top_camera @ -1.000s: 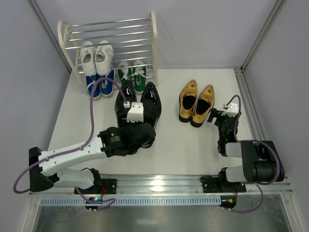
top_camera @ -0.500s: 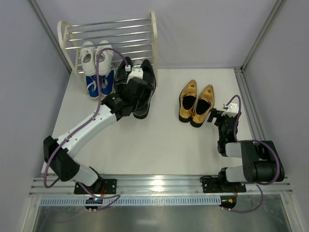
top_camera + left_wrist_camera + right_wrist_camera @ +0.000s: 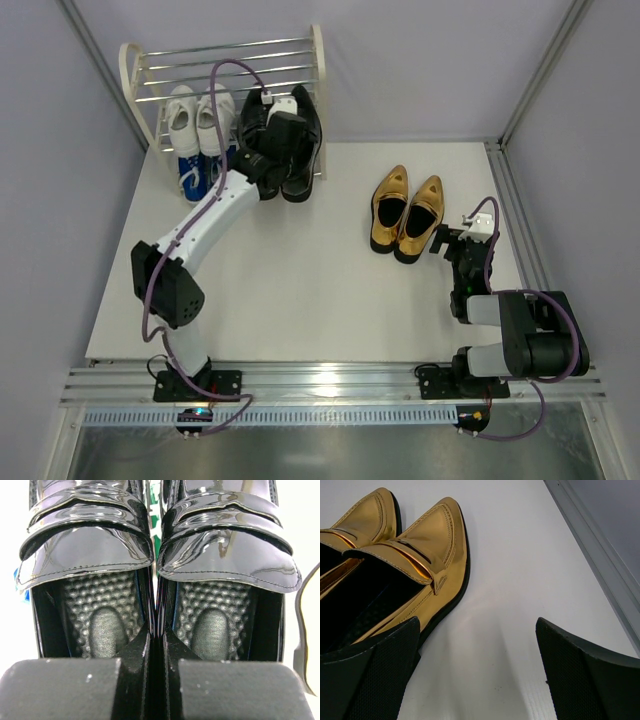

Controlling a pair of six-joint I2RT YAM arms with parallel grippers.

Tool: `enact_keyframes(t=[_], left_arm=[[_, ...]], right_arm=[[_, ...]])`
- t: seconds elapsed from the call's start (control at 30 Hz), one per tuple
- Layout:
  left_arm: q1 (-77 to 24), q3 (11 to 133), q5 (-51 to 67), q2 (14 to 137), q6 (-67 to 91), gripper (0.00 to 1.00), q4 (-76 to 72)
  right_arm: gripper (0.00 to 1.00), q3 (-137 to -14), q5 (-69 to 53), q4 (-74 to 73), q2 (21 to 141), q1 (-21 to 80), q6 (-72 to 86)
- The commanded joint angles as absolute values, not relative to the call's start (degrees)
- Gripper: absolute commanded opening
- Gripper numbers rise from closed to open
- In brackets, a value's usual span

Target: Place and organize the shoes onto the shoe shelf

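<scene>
- Black pads (image 3: pixel 60 690) of the left gripper (image 3: pixel 159 680) are pinching the inner walls of the two loafers (image 3: pixel 90 545) together, one pad inside each heel opening.
- The loafers are hanging side by side in that grip, toes pointing to the desk's far edge, at the right end of the shelf (image 3: pixel 318 60) in the far left corner. Whether they are resting on a rod cannot be told.
- The left arm is reaching diagonally from the near edge to the shelf.
- White sneakers (image 3: pixel 198 115) are sitting on the shelf's left half, and blue sneakers (image 3: pixel 192 172) are lying just below them.
- The right gripper (image 3: pixel 477 675) is hovering with its fingers (image 3: pixel 370 680) spread, gripping nothing, just beside the heel of the gold shoes (image 3: pixel 420 555).
- The gold shoes are lying as a pair on the desk's right half, toes to the far edge.
</scene>
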State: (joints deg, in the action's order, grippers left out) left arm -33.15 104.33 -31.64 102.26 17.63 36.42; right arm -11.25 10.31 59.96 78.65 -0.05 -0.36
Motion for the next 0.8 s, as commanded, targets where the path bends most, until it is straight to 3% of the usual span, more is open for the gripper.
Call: enact_keyframes(t=[0.0,0.4,0.77], left_arm=[[-31.6,111.8,-32.6,102.3,15.5,0.00,25.2],[-25.5,130.5,-29.7,114.5,13.1,0.00,25.5],[-22.9,133.2,-27.7,118.6,11.3,0.00,15.9]], right_arm=[[0.97,-11.6,10.2,64.3,78.2,0.0,-0.7],[0.97,-11.6,10.3,64.3,78.2,0.0,-0.7],[0.97,-11.6,10.2,64.3,78.2,0.0,-0.7]])
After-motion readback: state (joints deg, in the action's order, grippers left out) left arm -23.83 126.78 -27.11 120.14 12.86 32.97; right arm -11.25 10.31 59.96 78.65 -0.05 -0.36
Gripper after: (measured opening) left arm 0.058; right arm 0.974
